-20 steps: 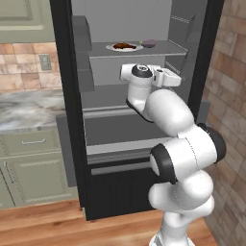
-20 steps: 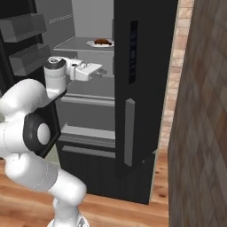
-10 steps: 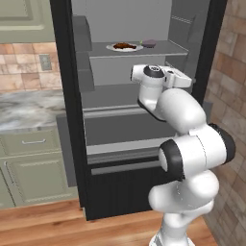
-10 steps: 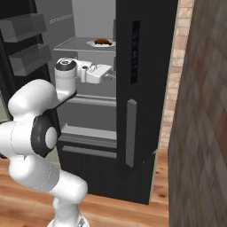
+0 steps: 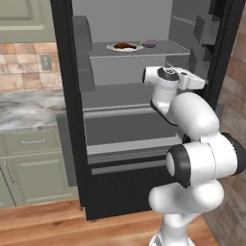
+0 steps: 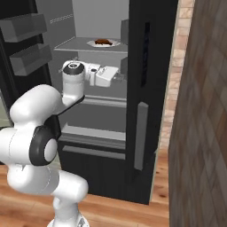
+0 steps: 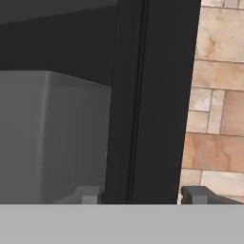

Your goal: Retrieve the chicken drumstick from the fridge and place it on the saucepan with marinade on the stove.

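Standing open, fridge [image 5: 120,158], chicken drumstick [image 5: 125,45] on a white plate [image 5: 114,48] on its far upper shelf, gripper [image 7: 143,195] lower right, jaws spread, empty.

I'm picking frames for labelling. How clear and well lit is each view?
Left base view: sharp, evenly lit; the chicken drumstick small but legible on its plate. Right base view: sharp, with the fridge door dark. Hand view: soft, close on the door edge, fingertips barely visible.
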Controlling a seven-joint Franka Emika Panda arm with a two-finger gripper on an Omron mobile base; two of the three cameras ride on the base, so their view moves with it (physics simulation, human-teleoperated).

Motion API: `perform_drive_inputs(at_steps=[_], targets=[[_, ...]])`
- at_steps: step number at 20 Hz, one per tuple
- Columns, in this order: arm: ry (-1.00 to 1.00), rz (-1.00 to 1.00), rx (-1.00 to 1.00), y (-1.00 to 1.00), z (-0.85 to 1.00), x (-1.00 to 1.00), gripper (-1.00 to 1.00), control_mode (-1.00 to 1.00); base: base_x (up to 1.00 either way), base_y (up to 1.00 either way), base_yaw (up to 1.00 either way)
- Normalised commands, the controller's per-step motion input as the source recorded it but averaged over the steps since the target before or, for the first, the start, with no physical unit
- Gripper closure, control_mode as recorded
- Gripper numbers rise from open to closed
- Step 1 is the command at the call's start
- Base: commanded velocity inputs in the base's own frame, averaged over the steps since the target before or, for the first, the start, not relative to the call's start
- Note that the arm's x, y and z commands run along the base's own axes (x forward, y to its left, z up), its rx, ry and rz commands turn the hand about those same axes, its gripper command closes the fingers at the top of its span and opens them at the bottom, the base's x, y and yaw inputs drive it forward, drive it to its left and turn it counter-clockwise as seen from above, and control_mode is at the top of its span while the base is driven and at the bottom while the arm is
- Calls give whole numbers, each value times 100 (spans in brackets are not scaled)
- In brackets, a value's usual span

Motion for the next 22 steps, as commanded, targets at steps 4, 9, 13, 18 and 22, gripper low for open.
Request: perform_drive_inputs(at_steps=[4, 9, 13, 18, 22], targets=[[-4, 8, 0, -70, -3, -13, -100, -100, 0, 0, 0], [-2, 7, 0, -61, -7, -2, -100, -100, 0, 0, 0], [0, 4, 0, -39, -7, 0, -100, -100, 0, 0, 0], [0, 1, 0, -19, -1, 0, -100, -100, 0, 0, 0], [0, 0, 0, -6, -5, 0, -100, -100, 0, 0, 0]])
